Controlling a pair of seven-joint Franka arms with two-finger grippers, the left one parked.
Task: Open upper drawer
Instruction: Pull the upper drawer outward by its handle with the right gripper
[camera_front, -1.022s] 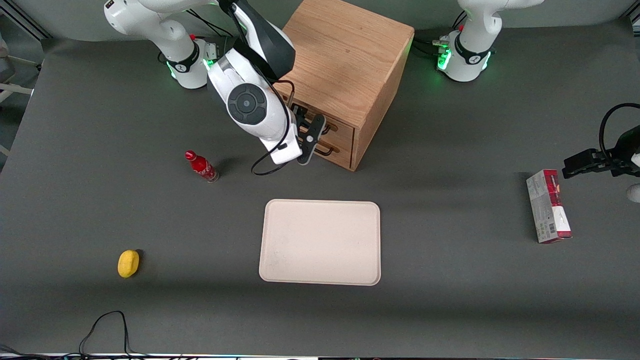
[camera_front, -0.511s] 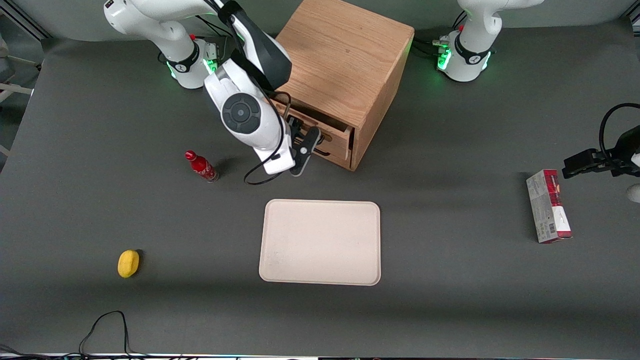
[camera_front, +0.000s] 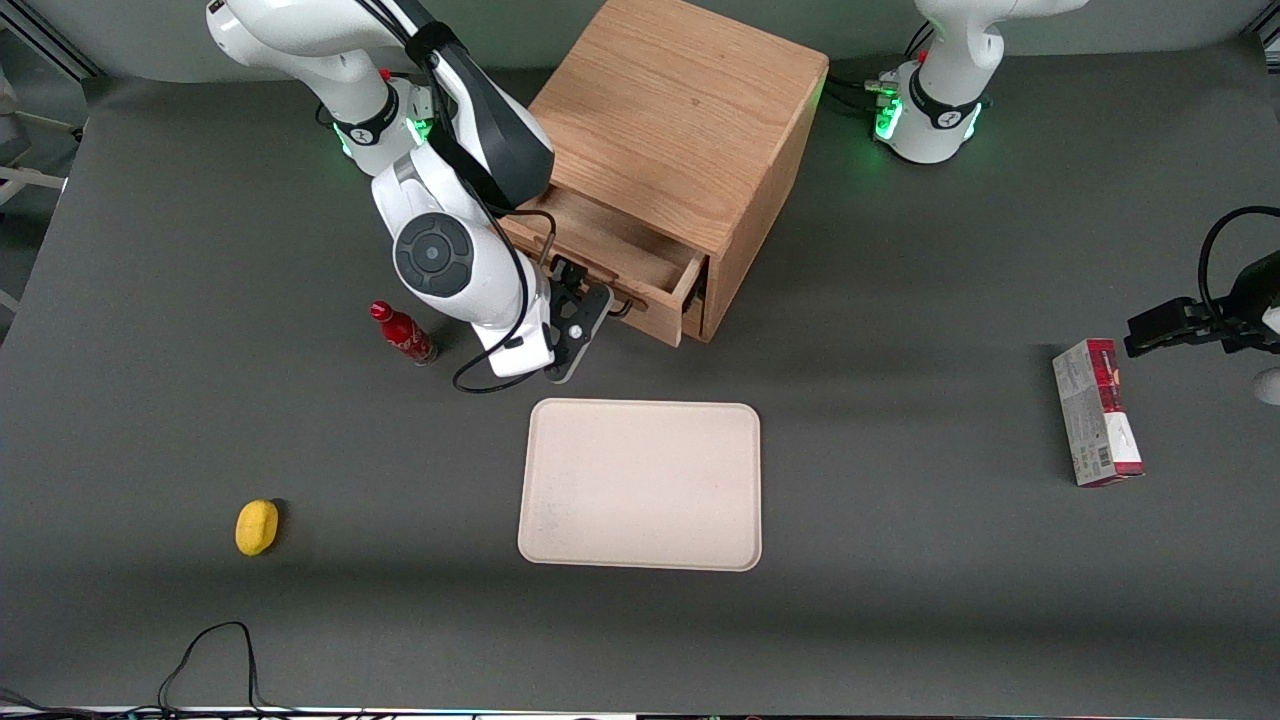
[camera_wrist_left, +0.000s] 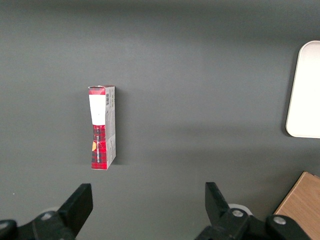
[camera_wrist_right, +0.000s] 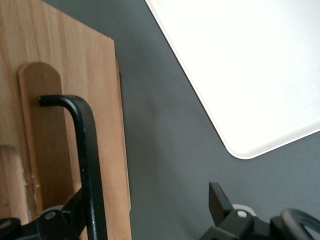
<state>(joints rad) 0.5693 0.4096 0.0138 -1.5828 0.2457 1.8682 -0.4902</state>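
The wooden cabinet (camera_front: 690, 120) stands at the back of the table. Its upper drawer (camera_front: 600, 245) is pulled partly out, so its light-oak inside shows. The lower drawer is hidden under it. My right gripper (camera_front: 598, 298) is at the drawer front, at the thin black bar handle (camera_front: 622, 308). In the right wrist view the handle (camera_wrist_right: 92, 175) runs across the drawer front (camera_wrist_right: 65, 100). The gripper (camera_wrist_right: 147, 202) is open, its fingers wide apart. One finger (camera_wrist_right: 75, 210) sits against the bar, between it and the wood. The other finger (camera_wrist_right: 217, 200) hangs over the bare table.
A red bottle (camera_front: 402, 335) stands close beside the working arm. A cream tray (camera_front: 640, 485) lies nearer the front camera than the drawer. A yellow lemon (camera_front: 256, 527) lies toward the working arm's end. A red-and-white box (camera_front: 1096, 412) lies toward the parked arm's end.
The upper drawer has slid out of the cabinet toward the front camera. My gripper has moved with its handle, away from the cabinet and closer to the bottle.
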